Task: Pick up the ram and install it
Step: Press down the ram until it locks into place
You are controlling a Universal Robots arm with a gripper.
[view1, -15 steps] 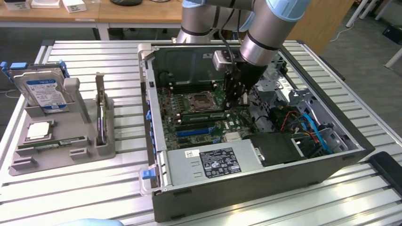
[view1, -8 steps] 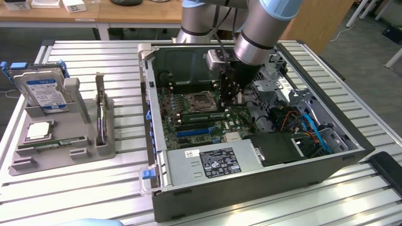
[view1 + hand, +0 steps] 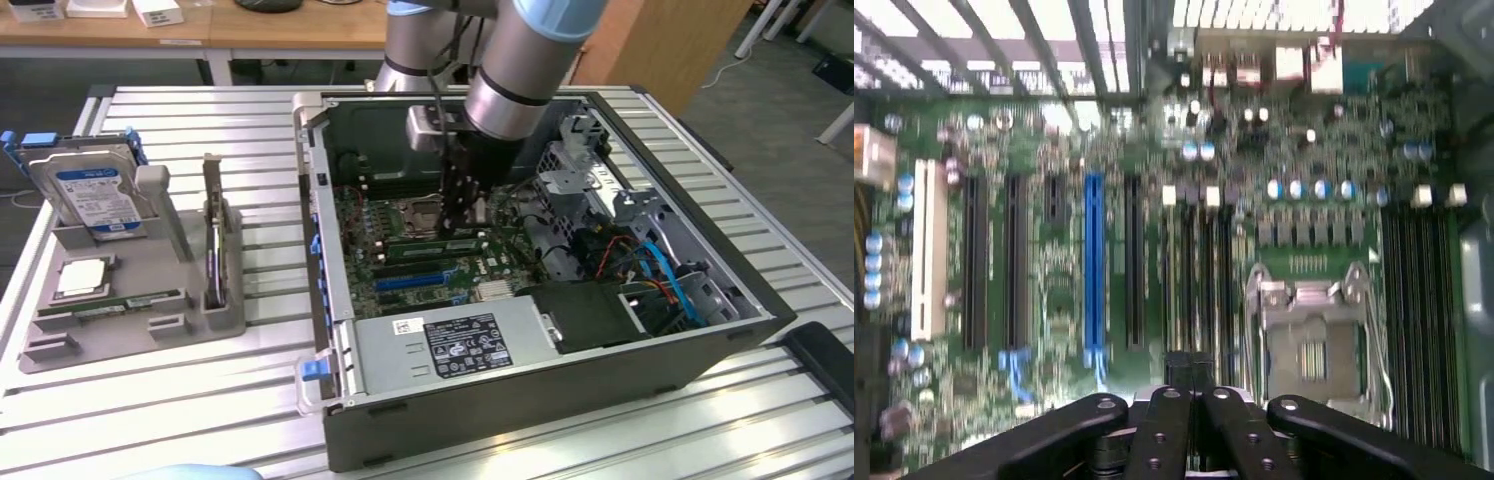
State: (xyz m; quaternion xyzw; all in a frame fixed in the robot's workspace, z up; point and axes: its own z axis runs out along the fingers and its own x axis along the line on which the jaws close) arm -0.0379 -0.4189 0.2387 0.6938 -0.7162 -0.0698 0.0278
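While clenched end effector sits in PC case over mobo, ram lies in gray tray.

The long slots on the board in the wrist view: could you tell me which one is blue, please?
The blue slot stands among black slots, beyond the white slot at the board's edge.
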